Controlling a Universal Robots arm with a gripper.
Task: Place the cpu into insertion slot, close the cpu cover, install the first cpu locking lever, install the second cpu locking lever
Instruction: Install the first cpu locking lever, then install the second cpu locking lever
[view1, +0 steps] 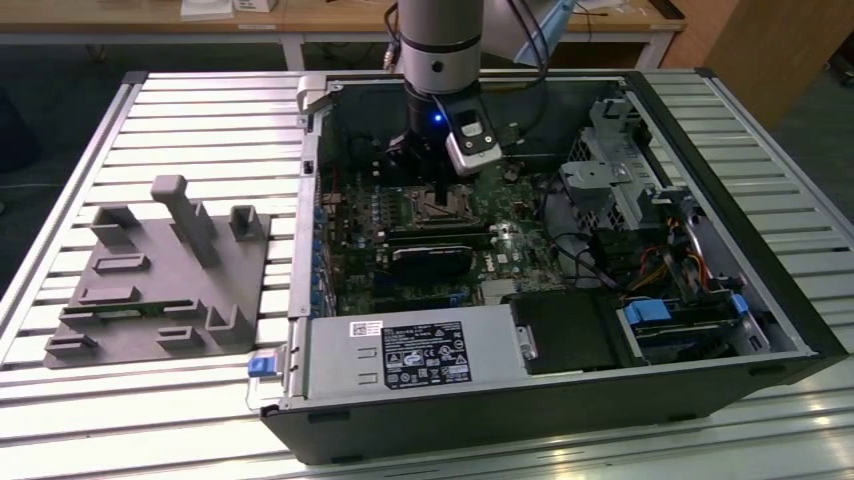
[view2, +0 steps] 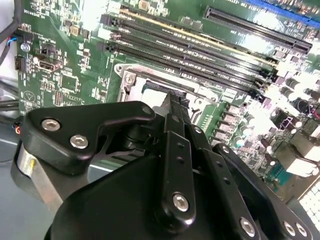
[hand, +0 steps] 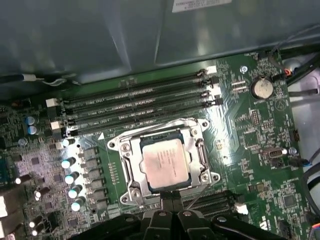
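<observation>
While one cpu (hand: 165, 162) sits under one cpu cover (hand: 131, 165), the jaws are shut.

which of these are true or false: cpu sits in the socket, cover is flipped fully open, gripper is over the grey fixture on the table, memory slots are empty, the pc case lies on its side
1. The cpu sits in the insertion slot. True.
2. The cpu cover is flipped fully open. False: it lies down around the chip.
3. The gripper hovers over the grey fixture. False: it is inside the computer case, right by the socket.
4. The memory slots hold no modules. False: one slot holds a module.
5. The case lies on its side, open upward. True.
</observation>
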